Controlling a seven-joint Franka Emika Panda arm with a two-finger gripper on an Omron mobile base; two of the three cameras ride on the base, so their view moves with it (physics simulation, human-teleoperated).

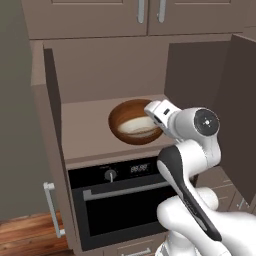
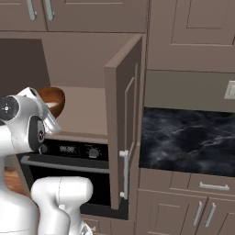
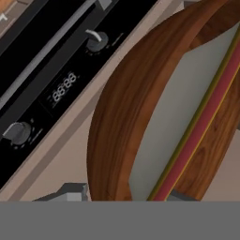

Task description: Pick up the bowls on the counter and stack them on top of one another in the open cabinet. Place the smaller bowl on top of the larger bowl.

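Note:
The larger bowl (image 1: 121,116) (image 2: 54,95) (image 3: 115,117), reddish-brown wood, stands on the floor of the open cabinet (image 1: 85,125) (image 2: 87,110). Inside it the smaller bowl (image 1: 135,126) (image 3: 173,108) sits tilted, its cream-white inside facing out and its striped rim running down between my fingertips. My gripper (image 1: 152,118) (image 3: 125,194) reaches in over the near right edge of the larger bowl and is open around the smaller bowl's rim. In the right base view my arm hides most of both bowls.
The cabinet's slab doors (image 1: 52,100) (image 2: 124,114) stand open on both sides of the arm. A black oven (image 1: 120,200) (image 2: 69,151) (image 3: 56,89) with knobs and a clock sits right below. The black marble counter (image 2: 188,137) lies to the right.

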